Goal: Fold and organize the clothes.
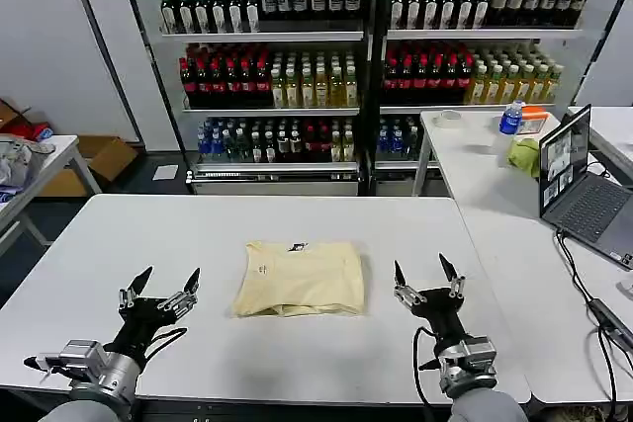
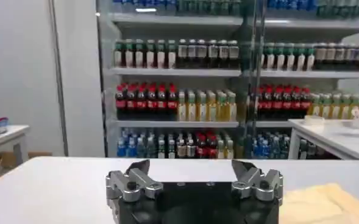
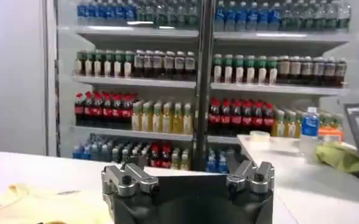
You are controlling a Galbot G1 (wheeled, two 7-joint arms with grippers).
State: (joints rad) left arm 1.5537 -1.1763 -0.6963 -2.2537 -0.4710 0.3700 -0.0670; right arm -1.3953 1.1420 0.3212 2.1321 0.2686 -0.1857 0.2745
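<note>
The clothes are one pale cream-yellow T-shirt (image 1: 300, 278), folded into a neat rectangle in the middle of the white table (image 1: 148, 234), its dark neck label at the far edge. My left gripper (image 1: 166, 278) hovers near the table's front left, open, with nothing between its fingers, apart from the shirt. My right gripper (image 1: 426, 272) hovers at the front right, also open and empty. A corner of the shirt (image 2: 325, 204) shows beside the left gripper (image 2: 191, 167) in the left wrist view, and the shirt (image 3: 39, 204) lies beside the right gripper (image 3: 188, 164) in the right wrist view.
Shelves of bottled drinks (image 1: 356, 56) stand behind the table. A second white table (image 1: 495, 185) on the right holds a laptop (image 1: 584, 190), a bright green cloth (image 1: 524, 155) and a blue bottle (image 1: 510, 118). Cardboard boxes (image 1: 99, 160) and a small table (image 1: 40, 160) are at left.
</note>
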